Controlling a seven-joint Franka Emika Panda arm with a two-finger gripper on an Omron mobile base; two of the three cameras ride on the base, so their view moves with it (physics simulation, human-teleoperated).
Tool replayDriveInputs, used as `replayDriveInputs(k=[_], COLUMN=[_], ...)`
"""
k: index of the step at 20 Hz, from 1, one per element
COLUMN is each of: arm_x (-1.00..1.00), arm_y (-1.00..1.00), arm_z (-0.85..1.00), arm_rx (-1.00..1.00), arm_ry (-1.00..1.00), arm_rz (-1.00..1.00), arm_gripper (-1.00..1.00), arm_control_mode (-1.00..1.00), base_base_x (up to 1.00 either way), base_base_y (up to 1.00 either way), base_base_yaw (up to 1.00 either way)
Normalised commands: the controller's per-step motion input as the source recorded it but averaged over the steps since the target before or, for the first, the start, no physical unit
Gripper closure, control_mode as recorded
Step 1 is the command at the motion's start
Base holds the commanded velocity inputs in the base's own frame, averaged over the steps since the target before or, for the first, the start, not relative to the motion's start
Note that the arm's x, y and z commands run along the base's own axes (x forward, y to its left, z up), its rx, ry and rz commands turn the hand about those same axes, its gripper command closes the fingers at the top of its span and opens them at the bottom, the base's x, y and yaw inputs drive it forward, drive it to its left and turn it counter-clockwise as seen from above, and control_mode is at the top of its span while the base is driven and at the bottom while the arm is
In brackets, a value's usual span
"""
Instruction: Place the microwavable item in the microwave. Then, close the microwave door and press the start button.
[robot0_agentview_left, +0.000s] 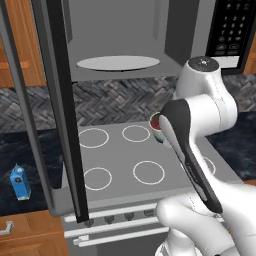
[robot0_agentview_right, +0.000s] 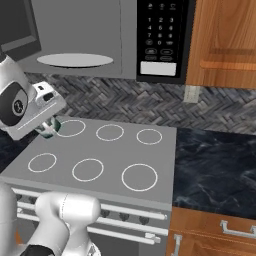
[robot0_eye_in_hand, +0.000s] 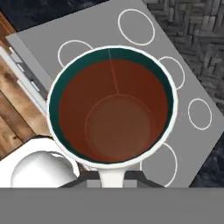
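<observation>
Grey stove (robot0_agentview_right: 100, 160) sat btwn dark marble counters (robot0_agentview_right: 215, 160), herringbone backsplash (robot0_agentview_right: 150, 105) behind, wood cabinets (robot0_agentview_right: 225, 35) above.

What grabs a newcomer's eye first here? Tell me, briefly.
The small white mug of dark brown liquid, looming large in the hand view, held above the grey stovetop with white burner rings. Above it gapes the large black and grey microwave, its dark tinted-glass door swung wide open to the left.

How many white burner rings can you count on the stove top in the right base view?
6, on the stove top: three along the back and three along the front. The arm may hide part of the left edge.
</observation>
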Motion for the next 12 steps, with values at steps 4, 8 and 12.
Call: replayDriveInputs(k=[4,8,12], arm_x=[0.16,0.27,0.16], arm_y=[0.14,0.00,0.13], arm_z=[0.51,0.54,0.38], arm_rx=[0.00,0.06,0.20], arm_ry=[-0.29,-0.19,-0.11], arm_rz=[-0.07,-0.19,-0.27], arm_gripper=[1.00,1.00,1.00], arm_control_mode=[-1.00,-1.00,-1.00], base_base_x=[0.00,0.00,0.00], base_base_y=[0.00,0.00,0.00], base_base_yaw=[0.00,0.00,0.00])
